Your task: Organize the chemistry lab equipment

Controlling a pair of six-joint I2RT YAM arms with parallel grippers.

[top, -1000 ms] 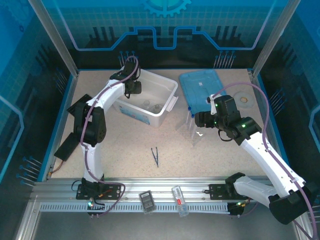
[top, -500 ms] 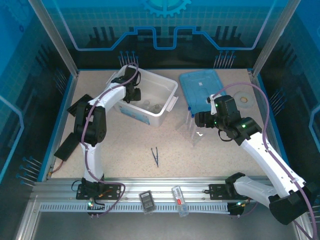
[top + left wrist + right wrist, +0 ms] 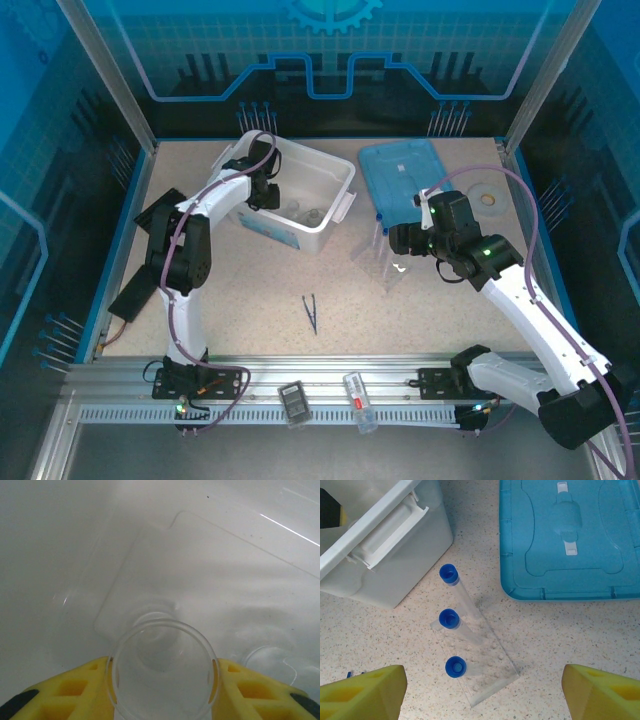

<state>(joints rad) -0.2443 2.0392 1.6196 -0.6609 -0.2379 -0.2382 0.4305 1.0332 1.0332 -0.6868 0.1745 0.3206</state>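
Left wrist view: left fingers point(image 3: 75, 692) partway closed, clamping one glass dish point(image 3: 162, 672) inside the white bin point(image 3: 225, 555); right wrist view: right fingers point(image 3: 365, 695) wide apart, empty, above three tubes point(image 3: 448, 618) in one rack point(image 3: 490, 675) beside the bin.

Three tubes point(image 3: 448, 618); one rack point(image 3: 492, 676), bin point(image 3: 395, 575), lid point(image 3: 600, 555), tweezers point(image 3: 311, 312).

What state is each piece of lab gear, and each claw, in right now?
white bin, open, lid off.
light-blue lid, flat on the table beside the bin.
three tubes, capped, seated in the rack.
small clear rack, on the table, holding the tubes.
glass dish, held inside the bin.
tweezers, lying loose on the table.
left gripper, shut on the glass dish.
right gripper, open above the rack.
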